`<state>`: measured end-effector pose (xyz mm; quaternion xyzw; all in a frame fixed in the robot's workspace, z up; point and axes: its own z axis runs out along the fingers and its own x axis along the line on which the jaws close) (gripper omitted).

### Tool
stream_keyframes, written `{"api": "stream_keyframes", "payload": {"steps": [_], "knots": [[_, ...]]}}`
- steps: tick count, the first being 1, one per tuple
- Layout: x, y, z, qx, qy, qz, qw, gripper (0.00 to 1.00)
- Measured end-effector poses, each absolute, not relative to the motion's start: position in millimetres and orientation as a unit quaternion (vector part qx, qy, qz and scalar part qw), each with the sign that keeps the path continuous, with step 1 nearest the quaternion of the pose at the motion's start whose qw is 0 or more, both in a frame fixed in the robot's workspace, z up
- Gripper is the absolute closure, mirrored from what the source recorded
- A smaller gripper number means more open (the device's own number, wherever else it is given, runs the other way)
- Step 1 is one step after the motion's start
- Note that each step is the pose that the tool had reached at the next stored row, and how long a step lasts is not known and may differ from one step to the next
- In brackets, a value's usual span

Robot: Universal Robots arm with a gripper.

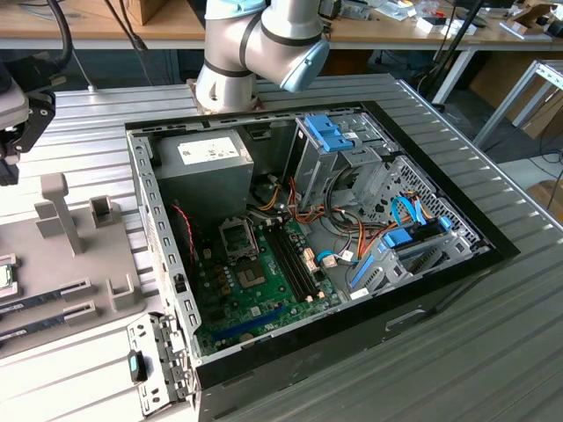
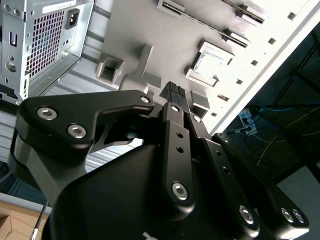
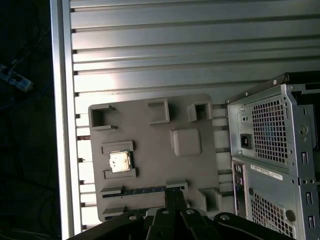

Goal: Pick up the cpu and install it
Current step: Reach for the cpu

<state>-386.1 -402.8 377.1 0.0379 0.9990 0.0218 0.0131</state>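
The cpu [image 3: 120, 161] is a small silvery square chip lying flat in a pocket of the grey holder tray [image 3: 150, 125]. It is also in the second wrist view, cpu [image 2: 210, 64], and at the exterior view's left edge, cpu [image 1: 5, 274]. My gripper [image 3: 175, 197] hovers above the tray, off to one side of the chip and not touching it. In the second wrist view the gripper [image 2: 175, 94] has its black fingers pressed together with nothing between them. The silvery socket frame [image 1: 237, 236] stands on the green motherboard inside the case.
The open computer case [image 1: 167, 264] lies at the exterior view's middle, with a power supply [image 1: 207, 163], cables and blue drive brackets [image 1: 330, 132]. Memory sticks [image 1: 48, 294] lie in tray slots. A grey post [image 1: 57, 207] rises from the tray. The table [image 3: 175, 45] is ribbed metal.
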Motion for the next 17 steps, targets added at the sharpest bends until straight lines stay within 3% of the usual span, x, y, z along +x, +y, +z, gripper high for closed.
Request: {"api": "stream_keyframes", "payload": {"steps": [17], "knots": [[-391.7, -402.8, 376.0, 0.038, 0.999, 0.022, 0.013, 0.89]]}}
